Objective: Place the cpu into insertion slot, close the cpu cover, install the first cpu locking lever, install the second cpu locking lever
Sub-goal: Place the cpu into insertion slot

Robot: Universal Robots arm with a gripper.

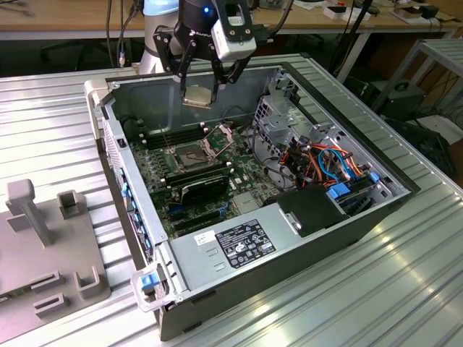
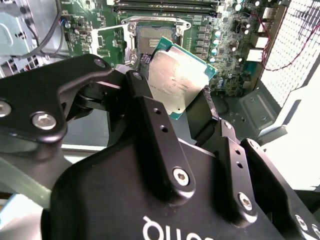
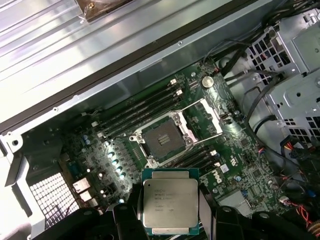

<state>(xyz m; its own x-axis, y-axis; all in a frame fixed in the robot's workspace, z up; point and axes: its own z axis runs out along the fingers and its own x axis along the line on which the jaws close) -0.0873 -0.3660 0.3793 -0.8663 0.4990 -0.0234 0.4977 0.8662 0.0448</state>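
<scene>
Over the inside of the computer case point(image 1: 289, 253), I hold the cpu point(image 1: 197, 96) flat in the jaws. The insertion slot point(image 1: 189, 155) lies well below, its cpu cover point(image 1: 219, 136) tipped up.

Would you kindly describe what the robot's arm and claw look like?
The arm is silvery grey with a light blue cap. The claw is matte black, built of jointed linkage bars fastened with silver screw heads, and has white lettering on its body. A pale grey camera box is mounted on its side.
</scene>
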